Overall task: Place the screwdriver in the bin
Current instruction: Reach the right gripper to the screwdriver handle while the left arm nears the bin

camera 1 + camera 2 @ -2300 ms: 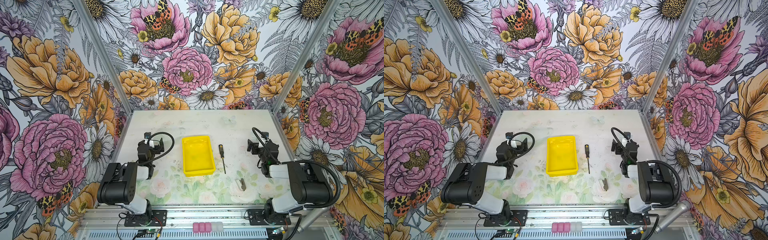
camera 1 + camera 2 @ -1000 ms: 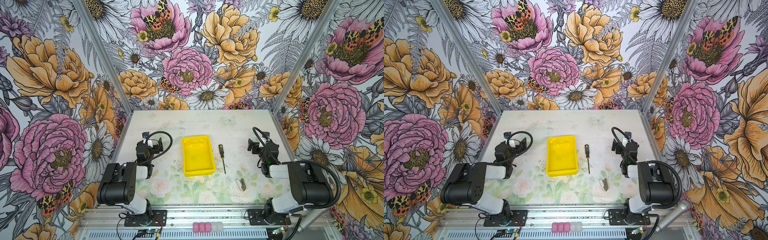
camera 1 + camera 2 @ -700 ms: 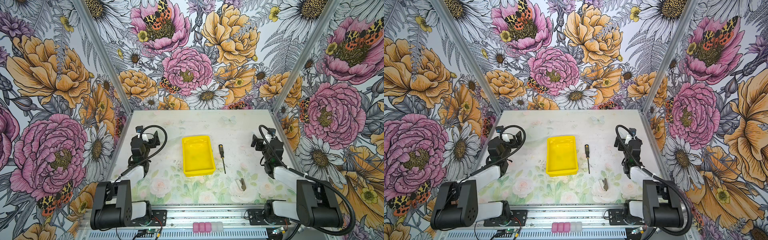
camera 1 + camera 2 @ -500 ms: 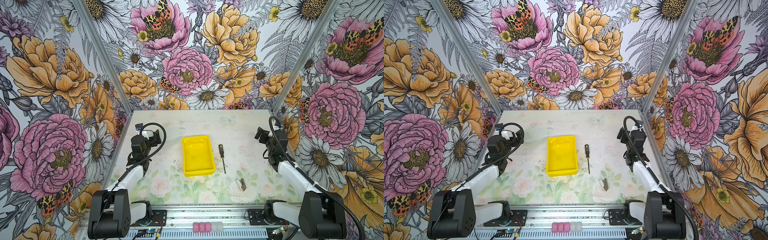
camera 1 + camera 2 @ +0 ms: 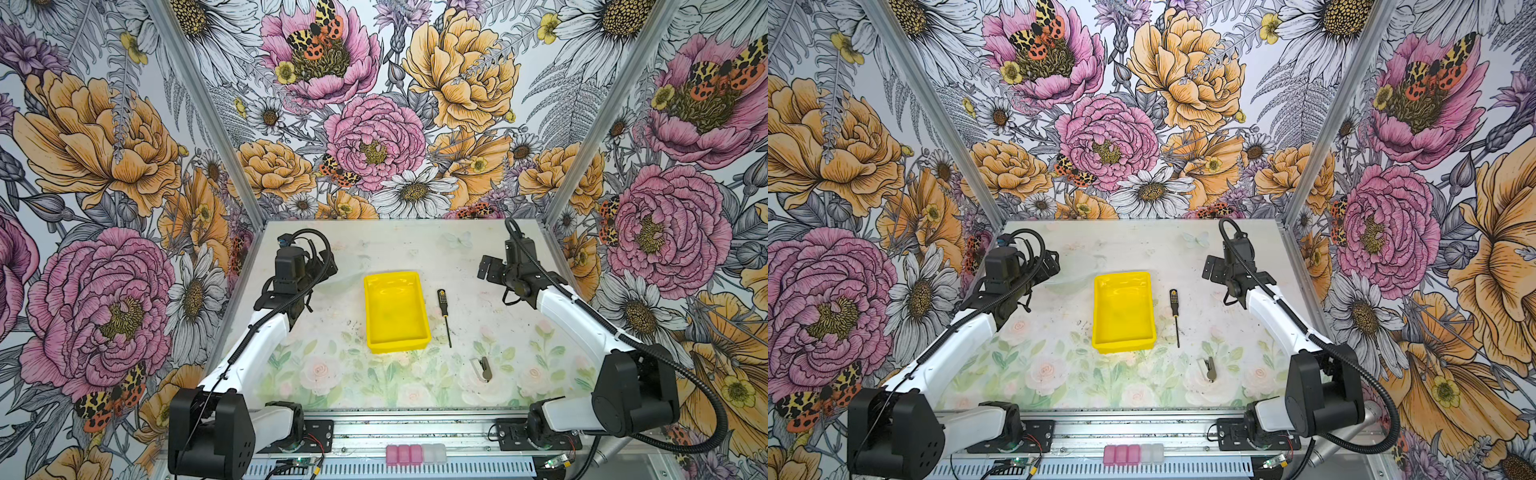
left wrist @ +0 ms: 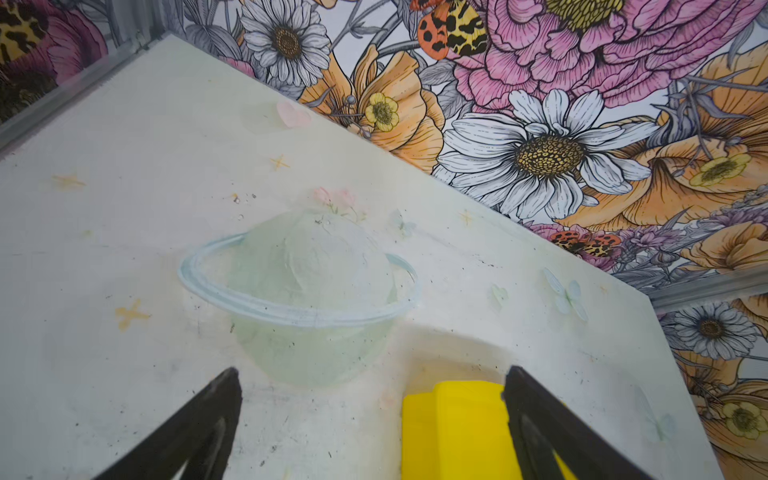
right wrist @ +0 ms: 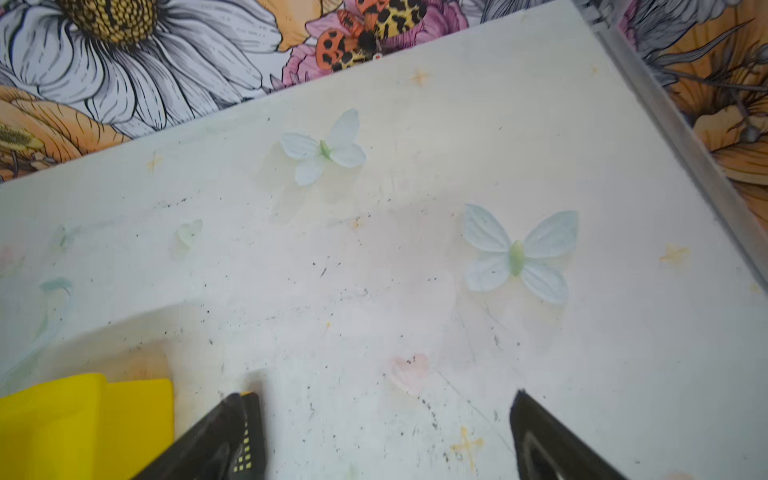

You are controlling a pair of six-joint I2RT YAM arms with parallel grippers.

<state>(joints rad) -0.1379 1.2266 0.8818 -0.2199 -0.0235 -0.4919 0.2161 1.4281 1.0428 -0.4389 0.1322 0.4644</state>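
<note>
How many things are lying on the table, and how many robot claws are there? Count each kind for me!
yellow bin: 1
screwdriver: 1
small grey clip: 1
robot claws: 2, the left claw and the right claw, both open and holding nothing
Total: 5

I see the screwdriver (image 5: 444, 311) lying on the table (image 5: 415, 249) just right of the yellow bin (image 5: 395, 316), not touching it, handle toward the back wall. My left gripper (image 5: 323, 267) and right gripper (image 5: 487, 269) hang on either side, well apart from both. A small grey clip (image 5: 481, 368) lies nearer the front edge.
</note>
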